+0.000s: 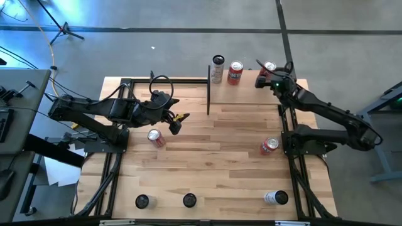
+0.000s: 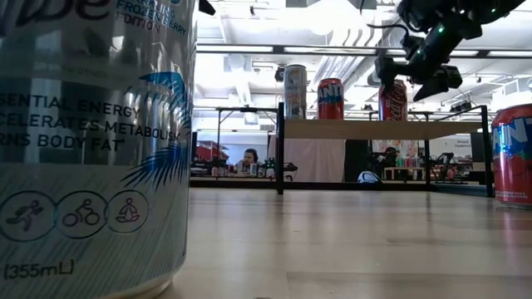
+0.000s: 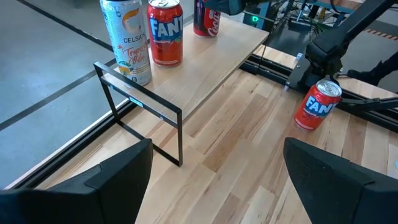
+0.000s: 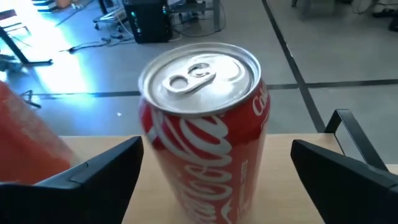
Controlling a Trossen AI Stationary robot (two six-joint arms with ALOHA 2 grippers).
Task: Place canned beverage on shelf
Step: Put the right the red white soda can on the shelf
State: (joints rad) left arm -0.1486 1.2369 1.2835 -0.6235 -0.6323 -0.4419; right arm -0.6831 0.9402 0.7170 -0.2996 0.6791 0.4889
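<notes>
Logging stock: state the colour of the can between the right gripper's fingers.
Red with white script, silver top: the Coca-Cola can, best in the right wrist view.

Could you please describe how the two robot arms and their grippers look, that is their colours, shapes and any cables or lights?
Both arms are dark, nearly black, built of rounded jointed segments. The left arm carries looping black cables near its wrist and a small yellow-orange part by the left gripper. The right gripper has a small green light just behind it. In the wrist views the fingers are broad, flat, matte black wedges.

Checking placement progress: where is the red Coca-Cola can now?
The red Coca-Cola can stands upright on the pale wood shelf at the table's far right, between the open right gripper's fingers, right of the red Fanta can.
</notes>
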